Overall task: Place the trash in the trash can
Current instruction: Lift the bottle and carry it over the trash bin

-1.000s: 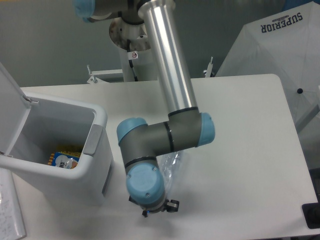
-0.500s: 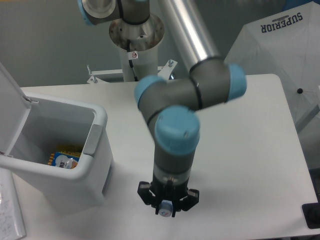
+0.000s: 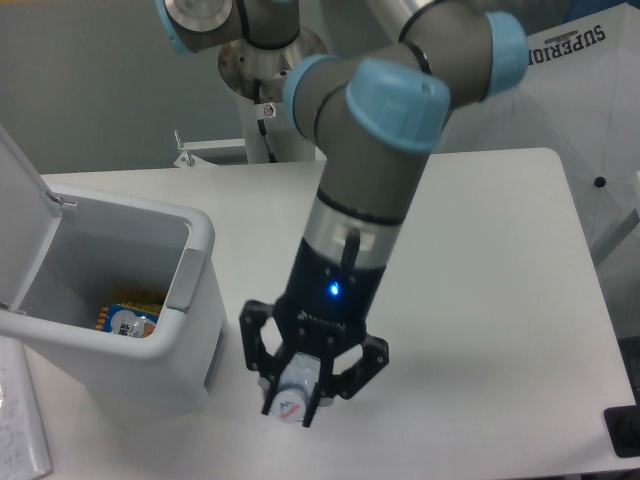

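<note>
One fixed camera, high and fairly close, angled down across the table (image 3: 500,250) toward the arm's base (image 3: 262,62).

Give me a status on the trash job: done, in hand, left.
Done: only a printed packet shows inside the open trash can. In hand: the tool grips the crushed bottle, lifted beside the can. Left: carry it over the rim and release. No other trash is visible on the table.

trash can (image 3: 190,262): white glossy plastic | table (image 3: 480,250): matt white, smooth

A white table (image 3: 500,250) stands before a grey wall (image 3: 100,80).
</note>
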You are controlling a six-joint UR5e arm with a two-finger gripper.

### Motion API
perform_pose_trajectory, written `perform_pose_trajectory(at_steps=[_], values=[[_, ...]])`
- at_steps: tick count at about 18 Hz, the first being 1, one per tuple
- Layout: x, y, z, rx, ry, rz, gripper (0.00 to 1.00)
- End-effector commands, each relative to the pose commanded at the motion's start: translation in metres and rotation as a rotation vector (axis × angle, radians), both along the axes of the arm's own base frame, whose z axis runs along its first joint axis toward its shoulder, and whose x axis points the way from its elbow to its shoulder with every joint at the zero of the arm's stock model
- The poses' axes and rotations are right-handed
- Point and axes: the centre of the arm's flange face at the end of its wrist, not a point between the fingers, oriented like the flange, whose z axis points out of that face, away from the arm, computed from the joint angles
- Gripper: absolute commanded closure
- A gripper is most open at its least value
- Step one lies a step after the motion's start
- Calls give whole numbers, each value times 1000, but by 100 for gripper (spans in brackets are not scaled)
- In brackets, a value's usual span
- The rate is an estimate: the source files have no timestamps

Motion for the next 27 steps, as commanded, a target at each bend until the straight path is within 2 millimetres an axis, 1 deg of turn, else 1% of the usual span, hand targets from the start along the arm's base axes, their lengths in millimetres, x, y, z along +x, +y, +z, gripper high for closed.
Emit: perform_pose_trajectory(at_steps=[3,6,8,9,11,14,16,18,20,22,24,26,27], values=[[14,-4,25,86,-17,-29,100],[29,-4,42,182,-52,-110,100],[44,-13,64,238,-65,-156,100],[48,-14,68,258,-79,-177,99],[60,-21,83,301,-97,-221,98],[74,-25,97,341,-115,-267,97],[82,-22,95,340,-126,-283,97],[92,-23,89,332,-141,-292,97],[106,-25,73,322,-174,-316,97],[117,-32,64,338,-172,-339,97],[130,-35,56,340,-197,-361,96],[136,-36,48,333,-208,-367,96],[140,-34,47,332,-212,-372,94]])
